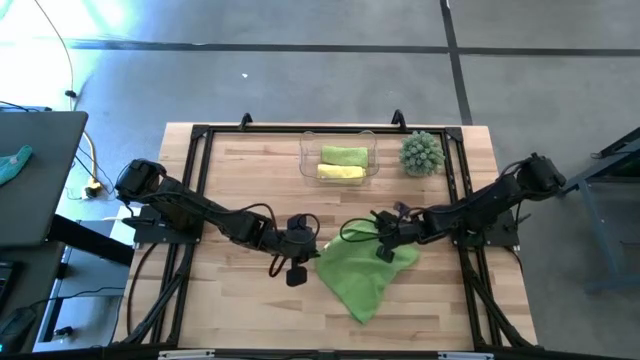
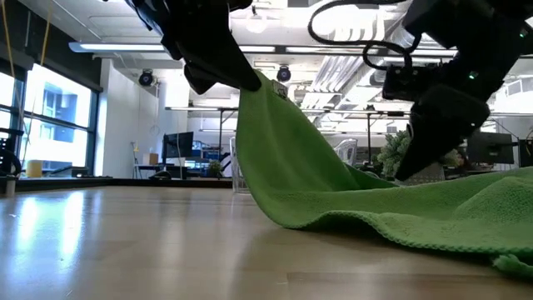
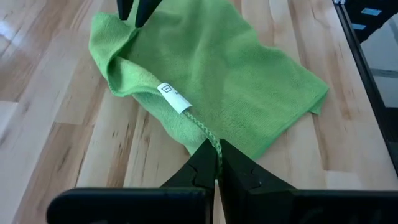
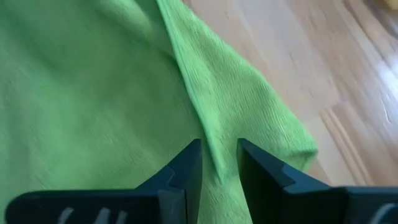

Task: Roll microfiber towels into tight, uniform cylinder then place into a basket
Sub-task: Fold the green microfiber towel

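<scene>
The left gripper (image 1: 312, 246) is clamped tight on a corner of the lime green towel (image 1: 365, 270), its two fingers (image 3: 205, 165) pinched together over the hem, with the white label (image 3: 173, 97) showing just beyond them. In the low view that corner is lifted off the table (image 1: 240, 190), so the cloth hangs from the gripper in a slope down to the wood. The right gripper (image 1: 384, 238) sits at the opposite edge of the same towel, on its far side. Its fingers (image 4: 186, 168) stand a narrow way apart, with a raised fold of green cloth running up between them; the fold is not squeezed flat, and whether the pads touch it cannot be told. The rest of the towel lies rumpled on the table between the two arms, toward the near edge. Well apart, at the far edge, the clear basket (image 1: 308, 165) holds two rolled towels side by side, one green roll (image 1: 344, 156) and one yellow roll (image 1: 340, 173). A spiky green plant (image 1: 421, 153) stands just beside the basket.
</scene>
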